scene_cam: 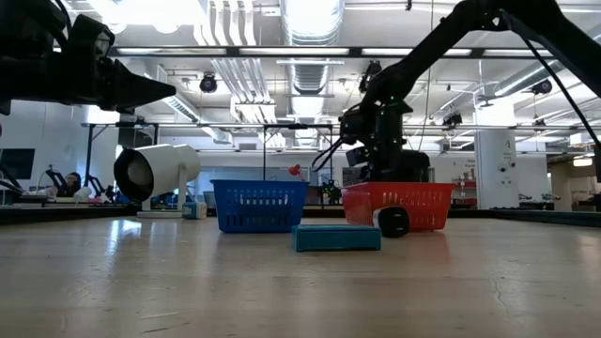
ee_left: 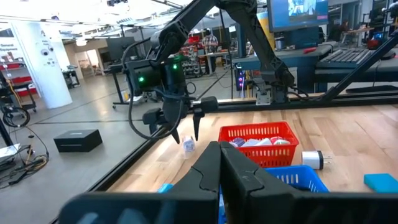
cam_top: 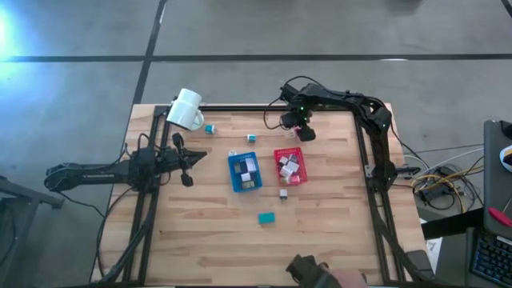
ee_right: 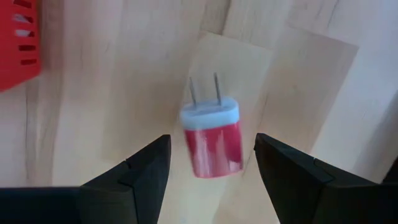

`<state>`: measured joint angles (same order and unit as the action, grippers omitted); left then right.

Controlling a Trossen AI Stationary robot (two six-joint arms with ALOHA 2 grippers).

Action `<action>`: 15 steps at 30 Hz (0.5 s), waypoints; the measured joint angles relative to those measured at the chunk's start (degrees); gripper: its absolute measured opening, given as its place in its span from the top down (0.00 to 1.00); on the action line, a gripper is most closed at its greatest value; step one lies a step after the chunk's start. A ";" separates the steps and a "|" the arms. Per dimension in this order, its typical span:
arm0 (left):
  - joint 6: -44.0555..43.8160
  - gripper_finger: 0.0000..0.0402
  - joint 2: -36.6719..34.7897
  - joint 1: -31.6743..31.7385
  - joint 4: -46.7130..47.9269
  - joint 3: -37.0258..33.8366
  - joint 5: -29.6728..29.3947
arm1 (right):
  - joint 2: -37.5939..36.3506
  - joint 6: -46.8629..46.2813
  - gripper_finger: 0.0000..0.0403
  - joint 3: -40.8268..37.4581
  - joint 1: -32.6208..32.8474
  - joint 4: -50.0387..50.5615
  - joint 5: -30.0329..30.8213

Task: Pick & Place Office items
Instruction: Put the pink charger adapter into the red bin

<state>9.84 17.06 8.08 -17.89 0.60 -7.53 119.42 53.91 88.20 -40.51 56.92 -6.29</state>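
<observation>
Red plug [ee_right: 211, 139], white-capped, prongs out, lying on table [ee_right: 298, 74] just beyond red tray [ee_right: 17, 43], between wide-spread fingers of right gripper [ee_right: 211, 163], seemingly untouched; left gripper [ee_left: 219, 163] closed, empty.

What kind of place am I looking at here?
Probably a robotics lab or workshop: bare ceiling ducts and strip lights overhead, a wooden table in a metal frame with two robot arms, and desks with a keyboard behind.
</observation>
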 joint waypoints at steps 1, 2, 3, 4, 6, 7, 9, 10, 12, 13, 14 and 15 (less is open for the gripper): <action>-0.01 0.99 0.00 0.00 -0.01 0.02 0.00 | 0.00 -0.17 0.44 -0.21 0.02 -0.19 0.01; 0.00 0.99 0.00 0.00 0.00 0.00 0.00 | 0.00 -0.13 0.44 -0.42 0.02 -0.24 0.01; 0.00 0.99 0.00 0.00 0.00 0.00 0.00 | 0.00 -0.08 0.45 -0.58 0.04 -0.28 0.01; 0.00 0.99 0.00 0.00 0.00 0.01 0.00 | 0.00 0.05 0.45 -0.69 0.07 -0.32 0.01; -0.01 0.99 0.00 0.00 0.02 0.01 0.00 | 0.00 0.06 0.48 -0.90 0.13 -0.33 0.01; 0.00 0.99 0.00 0.00 0.06 0.00 0.00 | 0.07 0.01 0.50 -1.01 0.13 -0.31 0.01; -0.02 0.99 0.00 0.00 0.16 0.00 0.00 | 0.50 -0.78 0.54 -1.07 0.13 -0.37 -0.06; -0.02 0.99 0.02 0.00 0.17 0.00 0.00 | 0.73 -1.23 0.57 -1.14 0.13 -0.34 -0.11; -0.30 0.99 0.00 0.00 0.17 0.00 0.00 | 0.87 -2.05 0.65 -1.20 0.13 -0.37 -0.21; -0.49 0.99 0.00 0.00 0.15 0.00 -0.02 | 0.87 -2.66 0.68 -1.20 0.13 -0.47 -0.23; -0.65 0.99 0.00 0.00 0.06 0.00 -0.02 | 0.87 -3.16 0.71 -1.18 0.13 -0.58 -0.24; -0.84 0.99 0.00 0.00 -0.07 0.01 0.00 | 0.84 -3.94 0.71 -1.18 0.11 -0.59 -0.25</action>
<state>9.00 17.06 8.08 -17.96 0.61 -7.53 120.25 49.97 87.02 -40.40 56.34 -6.55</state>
